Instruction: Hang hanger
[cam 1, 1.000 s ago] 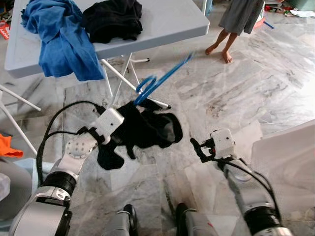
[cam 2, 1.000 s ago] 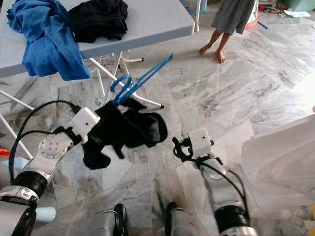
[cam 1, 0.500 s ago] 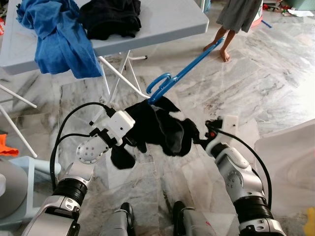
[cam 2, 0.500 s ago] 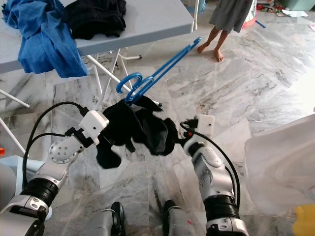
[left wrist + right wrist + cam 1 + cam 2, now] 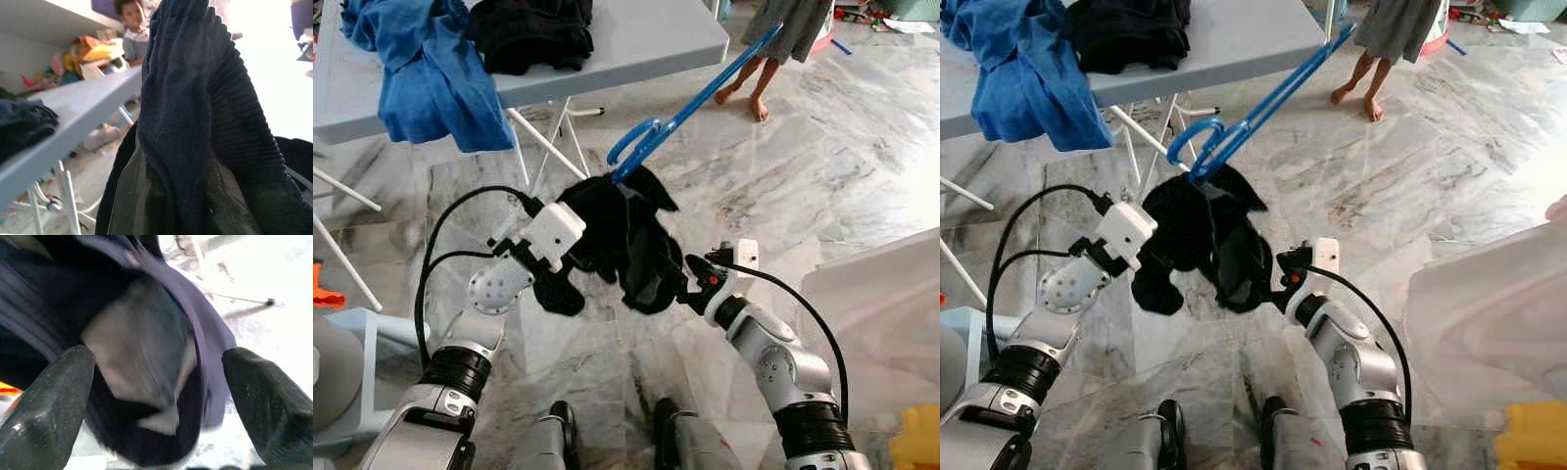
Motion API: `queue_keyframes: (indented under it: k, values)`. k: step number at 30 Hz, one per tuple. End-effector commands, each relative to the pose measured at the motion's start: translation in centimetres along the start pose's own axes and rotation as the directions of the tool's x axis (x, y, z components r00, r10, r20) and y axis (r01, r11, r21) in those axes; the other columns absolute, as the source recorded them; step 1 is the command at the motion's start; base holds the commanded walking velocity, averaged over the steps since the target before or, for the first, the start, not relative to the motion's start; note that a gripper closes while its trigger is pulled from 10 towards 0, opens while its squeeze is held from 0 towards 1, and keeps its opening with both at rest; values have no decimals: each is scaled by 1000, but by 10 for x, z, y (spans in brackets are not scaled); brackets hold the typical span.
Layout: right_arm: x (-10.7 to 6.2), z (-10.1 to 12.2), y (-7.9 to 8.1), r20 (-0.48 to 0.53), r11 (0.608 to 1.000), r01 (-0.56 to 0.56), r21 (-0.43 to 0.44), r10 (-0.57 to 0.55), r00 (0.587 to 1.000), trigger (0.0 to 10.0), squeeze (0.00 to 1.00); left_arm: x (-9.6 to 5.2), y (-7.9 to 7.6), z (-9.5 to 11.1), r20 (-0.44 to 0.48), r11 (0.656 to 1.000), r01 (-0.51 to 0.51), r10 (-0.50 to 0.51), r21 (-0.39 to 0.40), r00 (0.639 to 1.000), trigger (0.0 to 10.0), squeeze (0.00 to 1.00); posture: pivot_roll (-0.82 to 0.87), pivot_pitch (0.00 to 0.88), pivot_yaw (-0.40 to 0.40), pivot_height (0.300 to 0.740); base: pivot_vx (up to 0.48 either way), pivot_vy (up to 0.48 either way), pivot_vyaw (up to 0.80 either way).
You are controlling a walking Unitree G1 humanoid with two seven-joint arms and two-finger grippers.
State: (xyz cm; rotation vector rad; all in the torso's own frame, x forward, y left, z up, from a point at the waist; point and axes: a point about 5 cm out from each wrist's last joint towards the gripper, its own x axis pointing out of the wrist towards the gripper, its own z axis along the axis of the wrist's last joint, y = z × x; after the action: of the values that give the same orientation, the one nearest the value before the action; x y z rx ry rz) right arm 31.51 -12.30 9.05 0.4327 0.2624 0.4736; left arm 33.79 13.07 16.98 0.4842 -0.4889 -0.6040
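Blue hanger (image 5: 690,101) held up in the air in front of the table (image 5: 636,44), slanting from its hook (image 5: 628,149) near the table's legs up toward the table's near corner, a black garment (image 5: 625,238) bunched and drooping from the hook end, well above the marble floor (image 5: 822,166). Left end effector (image 5: 576,257) pressed into the garment on the side nearer the table legs, fingers buried in the cloth, so cannot tell how wide they stand; in the left wrist view, dark ribbed fabric (image 5: 195,127) right up against the lens, with the table edge (image 5: 73,117) beyond. Right end effector (image 5: 690,289) at the garment's lower edge, on the side away from the table, fingers spread wide with the cloth hanging between them; in the right wrist view, two black fingertips (image 5: 44,406) well apart and a blurred fold of the garment (image 5: 142,367) in the gap, not clamped. On the table, a blue cloth (image 5: 435,64) spilling over the front edge and a black heap (image 5: 533,29) beside it. Past the table's far corner, a person's bare legs (image 5: 754,83) standing on the floor.
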Motion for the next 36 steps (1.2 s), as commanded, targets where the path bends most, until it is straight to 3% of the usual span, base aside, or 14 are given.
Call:
queue_keyframes:
  k: [1,9,18,25,28,29,30,36]
  values:
    - [-1,-8,-5,-40,999,43,-3,-43,998,10000,0,3,9,11,48,999,-26,25,19,999,0,0,-109,280,-44,740,0,0,0]
    - [13,-2,-16,-16,986,169,6,-169,986,10000,0,11,12,34,138,1000,-20,18,15,990,0,0,-98,280,-46,740,0,0,0]
    - [29,11,-18,12,977,211,25,-212,977,10000,0,14,13,49,178,999,-35,34,1,983,0,0,-89,278,-56,740,0,0,0]
    - [29,-1,-25,-39,952,306,30,-304,952,10000,0,15,20,60,210,998,-66,64,0,976,0,0,-79,278,-62,740,0,0,0]
    - [28,-10,-28,-76,937,338,84,-332,940,10000,0,17,25,67,228,996,-89,88,-8,970,0,0,-71,279,-65,740,0,0,0]
    - [27,-12,-29,-87,934,348,82,-341,936,2784,0,17,26,68,231,996,-91,91,-8,969,0,0,-70,279,-66,740,0,0,0]
    - [27,-14,-29,-92,931,354,91,-346,934,0,0,17,27,70,234,995,-95,95,-11,968,0,0,-70,279,-66,740,0,0,0]
    - [27,-14,-34,-106,902,406,149,-393,913,0,0,17,28,75,240,994,-106,107,-18,965,0,0,-62,280,-68,740,0,0,0]
